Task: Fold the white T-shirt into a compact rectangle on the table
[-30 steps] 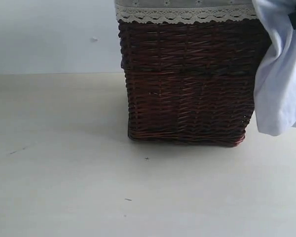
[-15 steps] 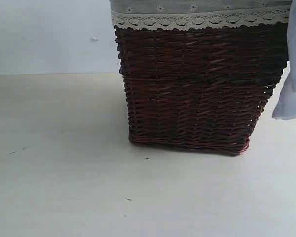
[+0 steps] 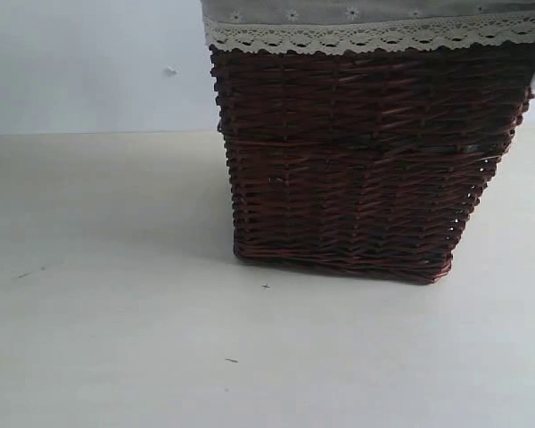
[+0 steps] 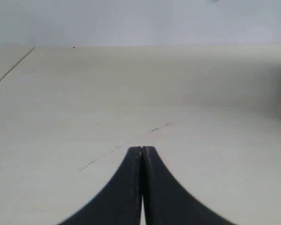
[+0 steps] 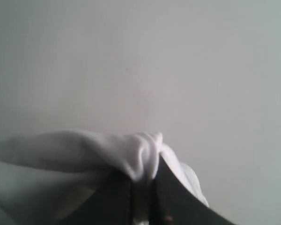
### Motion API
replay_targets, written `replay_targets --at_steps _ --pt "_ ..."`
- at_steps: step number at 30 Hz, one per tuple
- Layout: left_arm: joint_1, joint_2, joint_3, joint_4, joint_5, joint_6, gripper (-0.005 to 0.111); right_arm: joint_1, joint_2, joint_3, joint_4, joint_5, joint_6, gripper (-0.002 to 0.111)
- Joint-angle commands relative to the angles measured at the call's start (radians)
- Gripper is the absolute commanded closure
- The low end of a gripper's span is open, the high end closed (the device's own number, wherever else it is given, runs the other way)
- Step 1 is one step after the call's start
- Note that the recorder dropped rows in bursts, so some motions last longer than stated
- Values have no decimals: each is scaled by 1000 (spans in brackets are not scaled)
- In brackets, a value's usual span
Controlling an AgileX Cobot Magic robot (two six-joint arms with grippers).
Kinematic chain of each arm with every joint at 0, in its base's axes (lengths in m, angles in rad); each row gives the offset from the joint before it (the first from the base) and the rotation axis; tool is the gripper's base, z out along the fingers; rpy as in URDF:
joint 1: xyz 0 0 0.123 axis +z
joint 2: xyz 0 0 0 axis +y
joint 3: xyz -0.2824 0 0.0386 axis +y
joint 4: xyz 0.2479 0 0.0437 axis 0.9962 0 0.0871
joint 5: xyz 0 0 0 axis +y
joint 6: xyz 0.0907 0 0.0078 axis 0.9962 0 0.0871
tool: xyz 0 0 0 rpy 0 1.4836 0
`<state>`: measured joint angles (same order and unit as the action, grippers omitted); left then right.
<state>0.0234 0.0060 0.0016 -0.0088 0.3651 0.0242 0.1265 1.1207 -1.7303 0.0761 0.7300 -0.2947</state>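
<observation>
Tools number two. The left tool (image 4: 141,153) is clenched, jaws pressed together, over the counter (image 4: 131,89). The right tool (image 5: 143,183) is grasping a bunch of the one white T-shirt (image 5: 75,152), held up before the pale wall (image 5: 178,56). One dark wicker basket (image 3: 357,160) with one lace trim (image 3: 366,37) stands on the counter.

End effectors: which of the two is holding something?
The right end effector, pinching the white T-shirt; the left end effector is shut on nothing above the table.
</observation>
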Motion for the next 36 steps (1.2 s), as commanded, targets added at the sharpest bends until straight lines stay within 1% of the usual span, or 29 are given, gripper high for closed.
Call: replay_targets --at_steps 1,6,10,13,23,28,31,33,36 --pt "2 -6 -2 -3 -12 -1 107 1 -13 -100 4 -50 34 108" --pt "2 -6 -2 -3 -12 -1 107 1 -16 -211 16 -52 34 108" --pt "2 -6 -2 -3 -12 1 107 1 -18 -298 90 -52 35 108" --pt "2 -6 -2 -3 -12 1 107 1 -35 -341 142 -20 35 108" --pt "2 -6 -2 -3 -12 1 107 1 -123 -342 303 -19 27 108" --pt "2 -6 -2 -3 -12 1 107 1 -135 -342 315 -19 27 108" --pt "2 -6 -2 -3 -12 -1 107 1 -141 -342 360 -19 27 108" --pt "2 -6 -2 -3 -12 -1 107 1 -143 -342 394 1 27 108" --pt "2 -6 -2 -3 -12 -1 107 1 -139 -334 390 90 27 108"
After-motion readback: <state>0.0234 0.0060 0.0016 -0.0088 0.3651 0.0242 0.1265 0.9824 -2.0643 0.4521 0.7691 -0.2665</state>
